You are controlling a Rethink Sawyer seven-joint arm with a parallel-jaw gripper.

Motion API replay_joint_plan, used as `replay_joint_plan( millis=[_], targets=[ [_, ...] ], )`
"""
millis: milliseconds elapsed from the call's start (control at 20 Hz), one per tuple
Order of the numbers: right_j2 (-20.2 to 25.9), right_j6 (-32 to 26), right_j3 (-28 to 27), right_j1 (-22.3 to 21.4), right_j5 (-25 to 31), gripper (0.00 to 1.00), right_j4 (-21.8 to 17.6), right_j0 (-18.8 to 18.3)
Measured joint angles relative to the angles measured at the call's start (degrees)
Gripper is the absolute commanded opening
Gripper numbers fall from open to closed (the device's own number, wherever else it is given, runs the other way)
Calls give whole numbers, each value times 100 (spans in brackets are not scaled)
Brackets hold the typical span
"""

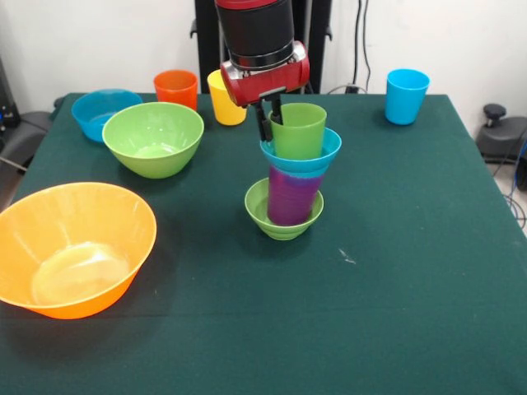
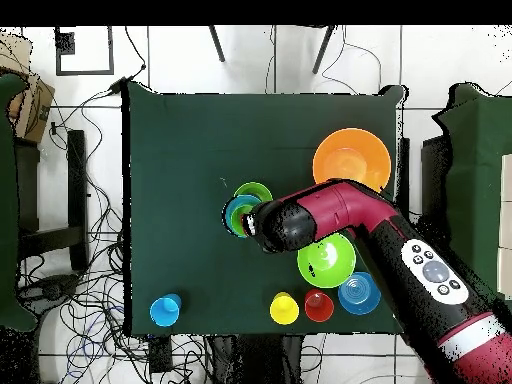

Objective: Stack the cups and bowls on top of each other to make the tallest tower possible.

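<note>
The tower stands mid-table: a small green bowl [image 1: 282, 222], a purple cup [image 1: 291, 197], a small blue bowl [image 1: 309, 158] and a green cup [image 1: 300, 132] on top, leaning slightly. My gripper [image 1: 270, 118] comes down from above and pinches the green cup's left rim, one finger inside and one outside. In the overhead view the tower [image 2: 238, 213] is partly hidden under my gripper [image 2: 250, 222]. The orange cup [image 1: 176, 89], yellow cup [image 1: 224, 103] and light blue cup [image 1: 407, 96] stand upright along the far edge.
The large orange bowl [image 1: 74, 247] sits at the near left. The medium green bowl [image 1: 153, 137] and medium blue bowl [image 1: 103, 111] are at the far left. A small white speck [image 1: 346, 257] lies on the cloth right of the tower.
</note>
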Motion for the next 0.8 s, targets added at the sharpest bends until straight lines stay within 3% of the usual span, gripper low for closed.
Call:
replay_joint_plan(
  millis=[800],
  targets=[
    [115, 0, -127, -44, 0, 0, 18, 1]
  ],
)
